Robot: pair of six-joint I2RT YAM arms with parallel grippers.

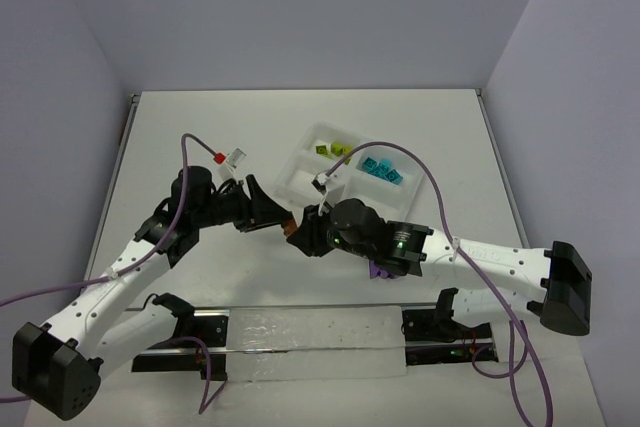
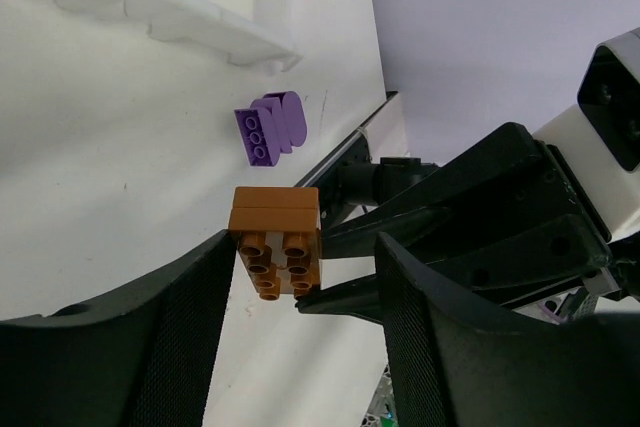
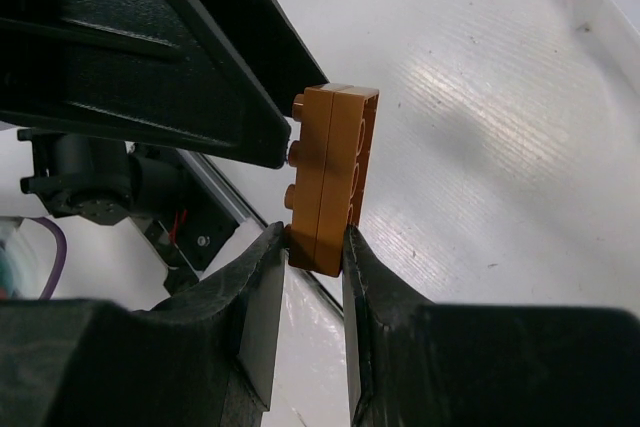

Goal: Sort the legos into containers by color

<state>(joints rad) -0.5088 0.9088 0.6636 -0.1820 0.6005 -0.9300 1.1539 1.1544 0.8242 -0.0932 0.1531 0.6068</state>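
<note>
My right gripper point(image 3: 315, 247) is shut on an orange-brown lego point(image 3: 335, 172), two bricks stacked, and holds it above the table point(image 1: 200, 137). My left gripper point(image 2: 300, 257) is open, with its jaws on either side of the same lego point(image 2: 275, 237). One jaw is close beside the lego and the other is well clear. In the top view the two grippers meet at the orange lego point(image 1: 290, 224), left gripper point(image 1: 272, 213) against right gripper point(image 1: 303, 233). A purple lego clump point(image 2: 268, 129) lies on the table, partly under the right arm point(image 1: 378, 270). The white tray point(image 1: 300, 169) holds lime legos point(image 1: 331, 150) and teal legos point(image 1: 380, 169).
A long clear strip with black brackets point(image 1: 320, 339) lies along the near edge in front of the arm bases. A small white and red piece point(image 1: 232, 158) sits left of the tray. Purple cables loop over both arms.
</note>
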